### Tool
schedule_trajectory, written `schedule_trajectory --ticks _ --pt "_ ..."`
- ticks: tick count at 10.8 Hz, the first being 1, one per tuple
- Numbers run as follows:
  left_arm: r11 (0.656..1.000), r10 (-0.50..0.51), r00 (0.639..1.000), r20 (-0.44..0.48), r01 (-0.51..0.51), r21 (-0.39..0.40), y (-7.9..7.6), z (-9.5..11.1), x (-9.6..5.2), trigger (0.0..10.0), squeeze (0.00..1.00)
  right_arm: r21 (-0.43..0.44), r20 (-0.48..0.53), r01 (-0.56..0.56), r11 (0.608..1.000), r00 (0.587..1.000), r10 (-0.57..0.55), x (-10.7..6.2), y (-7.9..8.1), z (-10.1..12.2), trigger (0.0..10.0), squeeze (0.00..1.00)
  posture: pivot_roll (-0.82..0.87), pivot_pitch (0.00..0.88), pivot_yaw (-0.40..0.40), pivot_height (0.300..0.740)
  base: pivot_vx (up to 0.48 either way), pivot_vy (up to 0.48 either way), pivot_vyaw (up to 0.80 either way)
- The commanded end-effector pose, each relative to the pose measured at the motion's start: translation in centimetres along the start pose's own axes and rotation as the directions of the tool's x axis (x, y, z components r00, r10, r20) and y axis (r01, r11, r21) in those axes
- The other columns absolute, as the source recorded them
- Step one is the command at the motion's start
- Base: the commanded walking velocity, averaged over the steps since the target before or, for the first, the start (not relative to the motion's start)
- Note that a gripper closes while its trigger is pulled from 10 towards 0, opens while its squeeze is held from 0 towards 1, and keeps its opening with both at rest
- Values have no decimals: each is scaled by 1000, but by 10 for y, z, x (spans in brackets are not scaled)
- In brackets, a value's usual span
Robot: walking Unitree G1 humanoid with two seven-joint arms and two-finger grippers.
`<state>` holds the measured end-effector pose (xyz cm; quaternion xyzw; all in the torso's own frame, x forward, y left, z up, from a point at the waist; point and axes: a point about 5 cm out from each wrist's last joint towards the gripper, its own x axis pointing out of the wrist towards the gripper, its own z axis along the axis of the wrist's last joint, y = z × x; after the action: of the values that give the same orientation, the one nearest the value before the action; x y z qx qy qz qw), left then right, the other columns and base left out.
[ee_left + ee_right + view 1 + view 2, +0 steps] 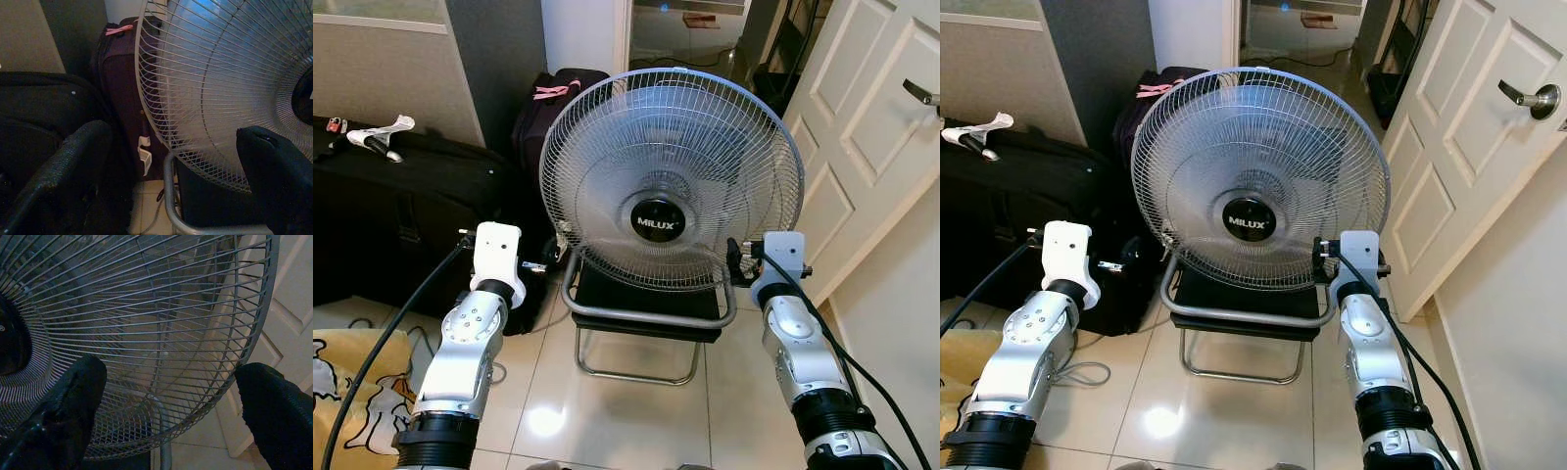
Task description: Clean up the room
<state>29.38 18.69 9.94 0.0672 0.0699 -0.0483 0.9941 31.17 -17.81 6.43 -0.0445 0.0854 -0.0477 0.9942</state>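
Note:
A grey wire-grille fan (671, 176) with a black MILUX hub stands on a low black seat with a bent metal tube frame (646, 318). Both arms are raised to its lower sides. My left gripper (181, 147) is open at the grille's left rim (146, 98): one finger (68, 166) is outside the rim, the other (276, 171) is in front of the grille. My right gripper (171, 377) is open at the right rim, one finger (73, 396) before the grille and one (279, 406) outside it. Neither holds anything.
A black suitcase (391, 215) with a white-handled item (382, 132) lies at the left. A dark purple bag (548, 108) with a pink tag stands behind the fan. A white door (871, 127) with a lever handle (1528, 98) is close on the right. Yellow cloth (352, 382) lies at the lower left.

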Motion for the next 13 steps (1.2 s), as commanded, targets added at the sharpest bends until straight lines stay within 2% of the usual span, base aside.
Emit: schedule_trajectory --ticks 1,3,4,6,7,9,11,12,13 --pt "994 96 980 -173 -105 -43 -1 -39 -31 10000 0 167 -101 -158 973 979 176 -28 -1 -29 10000 0 -18 0 -61 740 0 0 0" --pt "995 92 981 -169 -98 -29 -2 -38 -31 10000 0 169 -101 -160 972 979 179 -29 0 -29 10000 0 -11 0 -65 740 0 0 0" --pt "997 72 980 -183 -72 9 0 -42 -32 10000 0 235 -68 -158 959 982 178 -29 7 -26 10000 0 2 0 -70 740 0 0 0" --pt "998 60 982 -182 -58 20 0 -42 -32 10000 0 265 -43 -134 955 988 150 -31 6 -26 10000 1000 6 0 -70 740 0 0 0" --pt "998 63 982 -181 -60 21 0 -40 -33 10000 0 237 -47 -156 959 984 172 -33 4 -25 10000 1000 6 0 -69 740 0 0 0" --pt "998 66 984 -169 -63 19 -1 -38 -33 10000 0 220 -40 -191 957 978 204 -35 6 -24 10000 1000 8 0 -68 740 0 0 800" --pt "999 53 990 -132 -53 3 -3 -29 -29 10000 0 182 -30 -141 973 988 148 -30 1 -23 10000 1000 19 0 -63 740 0 0 800" --pt "997 72 993 -95 -71 12 -1 -26 -26 10000 0 196 -13 -155 968 987 160 -29 5 -19 10000 1000 22 0 -64 740 0 0 800" --pt "997 71 991 -112 -70 15 -4 -25 -22 10000 0 203 -19 -171 964 984 179 -27 9 -18 10000 1000 29 0 -68 740 0 0 800"
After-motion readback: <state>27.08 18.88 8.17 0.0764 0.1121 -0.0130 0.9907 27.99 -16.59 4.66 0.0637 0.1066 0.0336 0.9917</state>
